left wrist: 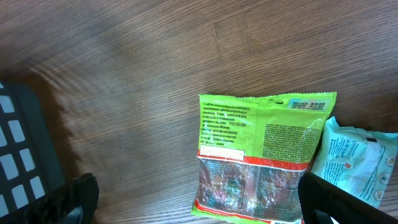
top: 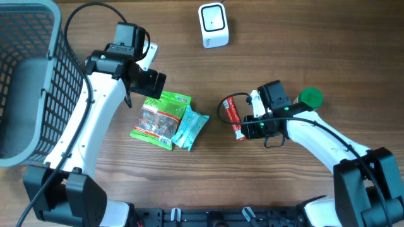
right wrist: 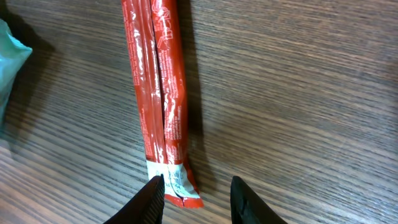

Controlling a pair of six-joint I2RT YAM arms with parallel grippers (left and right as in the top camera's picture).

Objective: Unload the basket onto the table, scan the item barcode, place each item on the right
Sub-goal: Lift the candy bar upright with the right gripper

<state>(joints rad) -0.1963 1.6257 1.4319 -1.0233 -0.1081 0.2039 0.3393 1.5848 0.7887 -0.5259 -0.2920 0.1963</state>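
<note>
The right tool [right wrist: 196,198] is seen half-open, with the near end of the red stick packet [right wrist: 163,93] lying between its fingers on the table [right wrist: 298,93]. The packet is judged light, soft and slippery, best pinched across its narrow width.

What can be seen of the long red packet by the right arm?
The red packet is a long, narrow, glossy stick pouch with white print, a lengthwise seam and a white sealed end. It lies flat on the wooden table, its white end between the open fingers of the right tool.
</note>
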